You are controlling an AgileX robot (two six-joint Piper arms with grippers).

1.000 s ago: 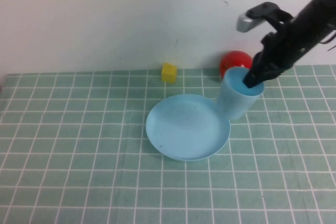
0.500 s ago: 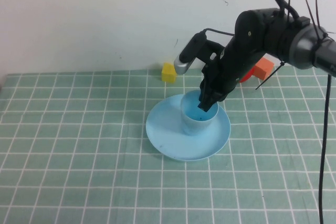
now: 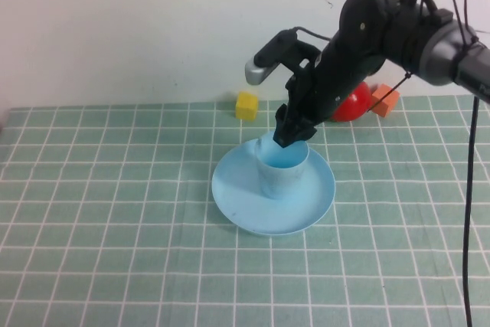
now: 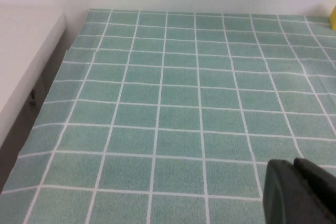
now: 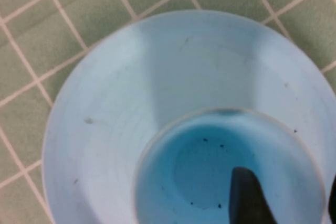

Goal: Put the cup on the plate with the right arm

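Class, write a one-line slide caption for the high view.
Right gripper at the rim of the cup standing on the plate.

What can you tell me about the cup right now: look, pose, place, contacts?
The small light blue plastic cup is a handleless tumbler, open side up and empty, with dark specks inside. It stands upright on the round light blue plastic plate, near the plate's middle. The right gripper is at its far rim; the right wrist view shows one dark finger inside the cup and another at the frame's edge outside the wall. The left gripper is far from it, over bare cloth.
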